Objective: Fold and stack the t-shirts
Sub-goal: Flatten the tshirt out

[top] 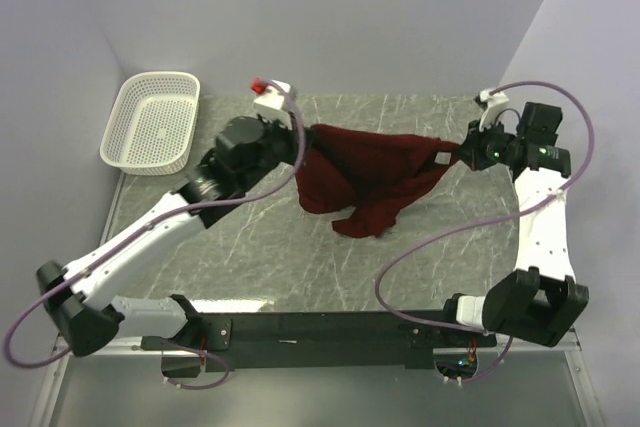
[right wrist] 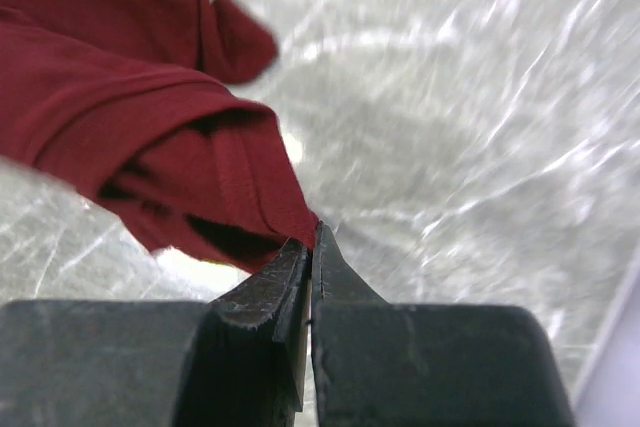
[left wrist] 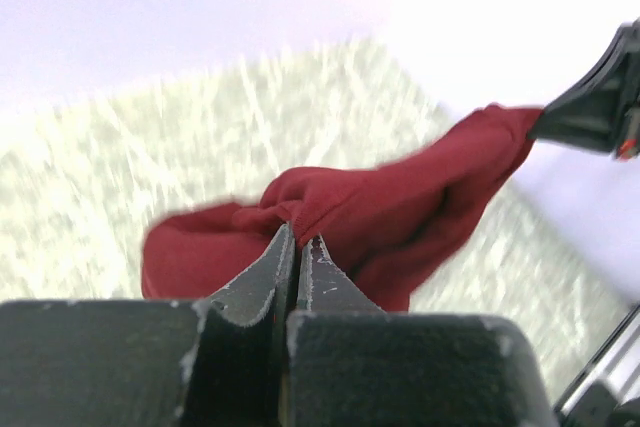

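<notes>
Grey-veined marble patterned the table, which carried everything. Over the table's far half the maroon t-shirt hung stretched between the two arms, crumpled, its lower folds sagging toward the tabletop near the middle. A white mesh basket sat at the table's far left corner. The left gripper was clenched on a bunched fold at the shirt's left end, while the right gripper, toward the table's far right, pinched a hemmed edge at the other end.
</notes>
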